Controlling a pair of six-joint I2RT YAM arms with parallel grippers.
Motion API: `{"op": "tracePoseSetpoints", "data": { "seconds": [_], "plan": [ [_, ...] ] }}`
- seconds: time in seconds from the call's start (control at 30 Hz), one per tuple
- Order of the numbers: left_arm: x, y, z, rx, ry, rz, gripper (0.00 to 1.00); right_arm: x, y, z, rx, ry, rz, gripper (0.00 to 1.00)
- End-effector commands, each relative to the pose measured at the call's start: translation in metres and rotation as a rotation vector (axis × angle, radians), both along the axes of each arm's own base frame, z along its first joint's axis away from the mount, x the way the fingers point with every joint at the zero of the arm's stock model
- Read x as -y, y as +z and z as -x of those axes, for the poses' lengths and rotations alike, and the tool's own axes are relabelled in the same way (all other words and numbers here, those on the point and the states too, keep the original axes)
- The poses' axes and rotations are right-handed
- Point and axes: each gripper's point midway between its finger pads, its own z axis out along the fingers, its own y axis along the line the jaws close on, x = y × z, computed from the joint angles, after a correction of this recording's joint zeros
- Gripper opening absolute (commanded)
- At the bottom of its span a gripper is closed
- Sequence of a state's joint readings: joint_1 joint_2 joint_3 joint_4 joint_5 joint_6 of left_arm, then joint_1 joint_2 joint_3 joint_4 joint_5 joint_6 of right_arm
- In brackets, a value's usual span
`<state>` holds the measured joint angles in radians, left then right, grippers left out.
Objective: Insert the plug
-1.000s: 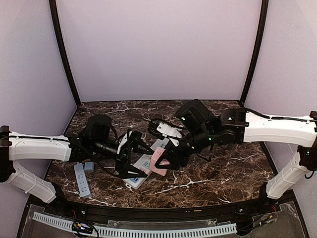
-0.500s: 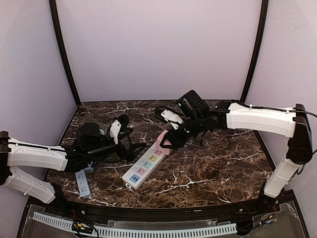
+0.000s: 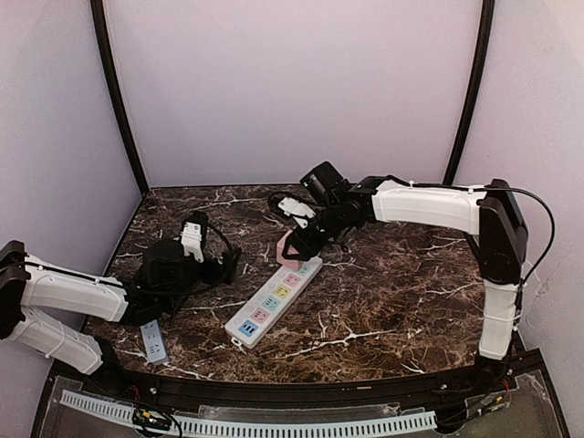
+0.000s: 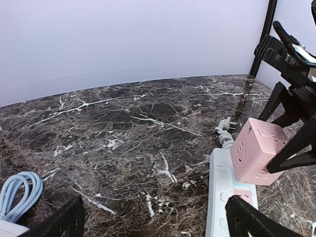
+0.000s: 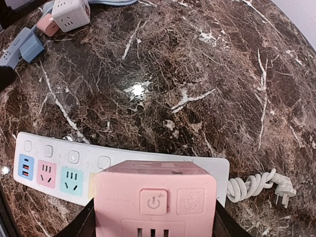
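My right gripper [image 3: 294, 248] is shut on a pink cube plug adapter [image 3: 290, 246], held by its sides and tilted over the far end of the white power strip [image 3: 272, 303]. In the right wrist view the cube [image 5: 155, 200] fills the lower frame above the strip [image 5: 59, 165]. It also shows in the left wrist view [image 4: 257, 149] over the strip's end [image 4: 221, 197]; I cannot tell if they touch. My left gripper [image 3: 228, 265] is open and empty, left of the strip, its jaws wide apart [image 4: 155, 228].
The strip's coiled white cord and plug [image 5: 259, 185] lie past its far end. Small white, pink and blue cube sockets [image 5: 69, 12] and a grey strip [image 3: 152, 340] lie at the left. A light blue cable coil [image 4: 19, 190] lies near my left gripper.
My right gripper has carried the pink cube back along the strip to its far end. My left gripper has drawn away from the strip to the left.
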<state>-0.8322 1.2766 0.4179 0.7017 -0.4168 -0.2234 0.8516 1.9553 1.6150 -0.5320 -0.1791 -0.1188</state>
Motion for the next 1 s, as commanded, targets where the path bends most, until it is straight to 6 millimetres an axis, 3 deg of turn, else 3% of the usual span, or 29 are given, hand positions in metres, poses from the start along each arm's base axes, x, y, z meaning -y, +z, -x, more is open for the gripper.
{"op": "tracePoseSetpoints", "data": {
  "seconds": [0.0, 0.27, 0.7, 0.97],
  "plan": [
    [-0.023, -0.004, -0.006, 0.005, 0.100, 0.000, 0.99, -0.002, -0.007, -0.012, 0.024, -0.022, 0.024, 0.00],
    [-0.030, -0.004, -0.007, 0.011, 0.124, 0.005, 0.99, 0.016, -0.018, -0.022, 0.014, -0.109, 0.042, 0.00],
    [-0.028, -0.005, -0.006, 0.009, 0.110, 0.014, 0.99, 0.026, -0.031, -0.026, -0.017, -0.157, 0.022, 0.00],
    [-0.028, -0.005, -0.006, 0.009, 0.109, 0.013, 0.99, 0.027, -0.032, -0.015, -0.065, -0.149, 0.004, 0.00]
  ]
}}
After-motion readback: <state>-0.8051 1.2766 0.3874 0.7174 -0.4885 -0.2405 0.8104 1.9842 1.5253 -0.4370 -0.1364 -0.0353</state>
